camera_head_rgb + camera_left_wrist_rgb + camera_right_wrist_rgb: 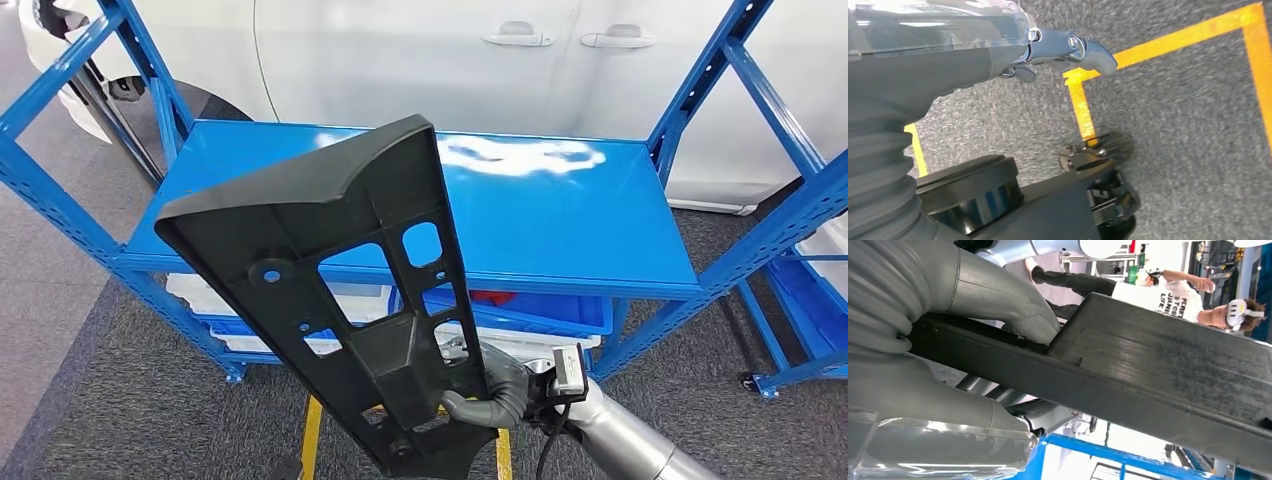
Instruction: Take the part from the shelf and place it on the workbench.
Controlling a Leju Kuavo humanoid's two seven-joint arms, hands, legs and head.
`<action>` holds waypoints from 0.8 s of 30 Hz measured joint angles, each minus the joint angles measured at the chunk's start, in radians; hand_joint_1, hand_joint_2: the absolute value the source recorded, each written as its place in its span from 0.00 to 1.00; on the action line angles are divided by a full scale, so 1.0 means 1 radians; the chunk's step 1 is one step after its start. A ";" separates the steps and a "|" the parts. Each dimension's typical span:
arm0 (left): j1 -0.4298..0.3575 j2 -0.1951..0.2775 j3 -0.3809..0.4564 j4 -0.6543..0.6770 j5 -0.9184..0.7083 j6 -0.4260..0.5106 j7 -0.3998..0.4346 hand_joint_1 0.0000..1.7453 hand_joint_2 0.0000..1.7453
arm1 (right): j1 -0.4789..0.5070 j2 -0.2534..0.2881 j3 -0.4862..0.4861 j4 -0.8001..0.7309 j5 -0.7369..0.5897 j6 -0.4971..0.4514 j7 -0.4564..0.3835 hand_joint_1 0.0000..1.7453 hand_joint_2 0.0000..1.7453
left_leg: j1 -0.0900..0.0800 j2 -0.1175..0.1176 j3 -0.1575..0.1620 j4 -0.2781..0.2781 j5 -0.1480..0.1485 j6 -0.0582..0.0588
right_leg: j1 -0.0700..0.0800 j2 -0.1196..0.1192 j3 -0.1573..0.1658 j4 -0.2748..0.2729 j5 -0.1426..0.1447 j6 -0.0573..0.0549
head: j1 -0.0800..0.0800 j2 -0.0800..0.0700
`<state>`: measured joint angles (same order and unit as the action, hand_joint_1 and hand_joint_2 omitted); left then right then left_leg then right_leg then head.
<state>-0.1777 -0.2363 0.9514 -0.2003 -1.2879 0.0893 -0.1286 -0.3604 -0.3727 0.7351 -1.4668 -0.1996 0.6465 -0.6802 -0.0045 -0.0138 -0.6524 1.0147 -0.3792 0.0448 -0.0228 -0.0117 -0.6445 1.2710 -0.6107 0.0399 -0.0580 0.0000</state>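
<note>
Right fingers: grey fingers (478,408) were wrapped around the lower end of the part, clamped on it; in the right wrist view the thick thumb (1018,315) pressed on one face of the part while the other fingers lay under it.
Right hand (495,390): it gripped the part from the right side, low in the head view, with the silver forearm coming in from the bottom right.
Left fingers: in the left wrist view a dark finger (1083,50) stuck out straight over the carpet, with nothing between the fingers; they lay apart and held nothing.
Left hand (998,55): it hung above the floor, well apart from the part.
Part (340,270): a long black plastic panel with several cut-out windows and small holes, held upright and tilted to the left, its broad end uppermost. It stood in the air in front of the shelf, touching only the right hand.
Shelf (560,210): a blue metal rack with a glossy blue top board, behind the part; blue and white bins sat on the level below.
Floor (1198,125): grey carpet marked with yellow tape lines (1168,45).
Car (450,50): a white car body with two door handles stood behind the shelf.
Person (1193,297): someone in a white printed shirt and a headset appeared beyond the part in the right wrist view.
</note>
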 joint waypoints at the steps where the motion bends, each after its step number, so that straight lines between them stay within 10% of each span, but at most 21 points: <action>1: -0.001 0.000 0.000 0.000 -0.001 -0.004 0.000 0.00 1.00 | 0.001 0.000 -0.002 0.000 -0.001 -0.005 0.001 1.00 1.00 | 0.000 0.000 -0.010 0.003 0.006 -0.002 | 0.000 0.000 0.039 -0.052 0.026 -0.003 | 0.000 0.000; 4: -0.004 0.001 0.000 0.000 -0.004 -0.012 0.000 0.00 1.00 | 0.000 0.000 -0.011 -0.001 -0.007 -0.016 0.009 1.00 1.00 | -0.002 0.000 -0.027 0.006 0.028 -0.014 | 0.008 -0.006 0.158 -0.237 0.069 -0.014 | 0.000 0.000; 8: -0.003 0.001 0.000 0.000 -0.002 -0.014 0.002 0.00 1.00 | -0.001 -0.001 -0.018 -0.001 -0.016 -0.018 0.016 1.00 1.00 | -0.001 0.002 -0.035 -0.001 0.048 -0.038 | 0.013 -0.008 0.155 -0.273 0.097 -0.034 | 0.000 0.000; 13: -0.001 0.003 0.000 0.000 0.000 -0.014 0.003 0.00 1.00 | -0.001 -0.003 -0.019 0.002 -0.019 -0.015 0.017 1.00 1.00 | 0.006 0.003 -0.099 0.236 -0.159 -0.067 | 0.008 -0.014 0.087 -0.278 0.160 -0.054 | 0.000 0.000; 15: 0.000 0.004 0.000 0.000 0.001 -0.014 0.003 0.00 1.00 | -0.001 -0.003 -0.019 0.005 -0.019 -0.011 0.017 1.00 1.00 | 0.008 0.004 -0.079 0.285 -0.148 -0.072 | 0.007 -0.015 0.055 -0.274 0.181 -0.051 | 0.000 0.000; 17: -0.001 0.006 0.000 0.000 0.001 -0.014 0.003 0.00 1.00 | -0.002 -0.003 -0.020 0.007 -0.019 -0.009 0.018 1.00 1.00 | 0.009 0.003 0.007 0.199 -0.102 -0.071 | 0.006 -0.015 0.027 -0.267 0.200 -0.044 | 0.000 0.000; 20: -0.003 0.007 0.000 0.000 0.001 -0.013 0.001 0.00 1.00 | -0.004 -0.003 -0.023 0.007 -0.020 -0.007 0.018 1.00 1.00 | 0.006 -0.007 0.139 0.008 -0.116 -0.053 | 0.008 -0.012 0.005 -0.259 0.223 -0.027 | 0.000 0.000; 24: -0.002 0.007 0.000 0.000 0.000 -0.013 0.000 0.00 1.00 | -0.005 -0.003 -0.026 0.009 -0.020 -0.005 0.018 1.00 1.00 | 0.005 -0.005 0.130 -0.020 -0.094 -0.018 | 0.003 -0.007 -0.009 -0.249 0.220 -0.003 | 0.000 0.000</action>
<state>-0.1799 -0.2291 0.9518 -0.2001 -1.2874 0.0763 -0.1283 -0.3658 -0.3761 0.7093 -1.4582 -0.2197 0.6419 -0.6623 0.0000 -0.0189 -0.5225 0.9943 -0.4735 0.0268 -0.0199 -0.0187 -0.6534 1.0216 -0.3902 0.0368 -0.0580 0.0000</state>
